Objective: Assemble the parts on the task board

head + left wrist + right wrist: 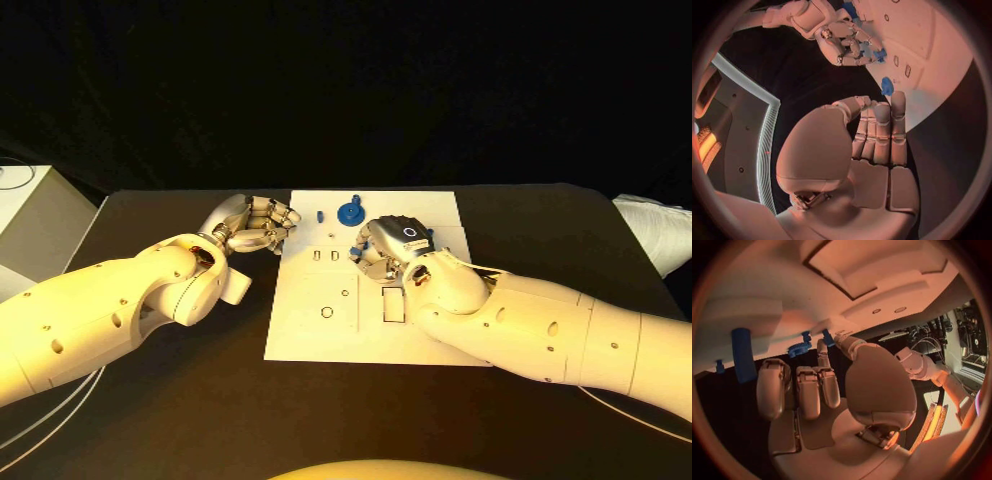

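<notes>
The white task board (433, 340) lies mid-table. A blue gear (351, 213) and a small blue part (319, 215) sit near its far edge. My left hand (257, 225) hovers at the board's left edge, fingers together and thumb bent onto them, with nothing in it (873, 130). The small blue part (887, 86) lies just beyond its fingertips. My right hand (392, 245) hangs over the board's middle, fingers curled in with the thumb folded across, empty (817, 390). A blue peg (742, 360) stands beside its outer finger; whether they touch I cannot tell. The gear (799, 349) lies beyond it.
Several empty slots and holes (392, 305) mark the board's near half. A white box (36, 220) stands at the table's left edge and a white cloth (656, 230) lies at its right edge. Bare black table (188, 400) surrounds the board.
</notes>
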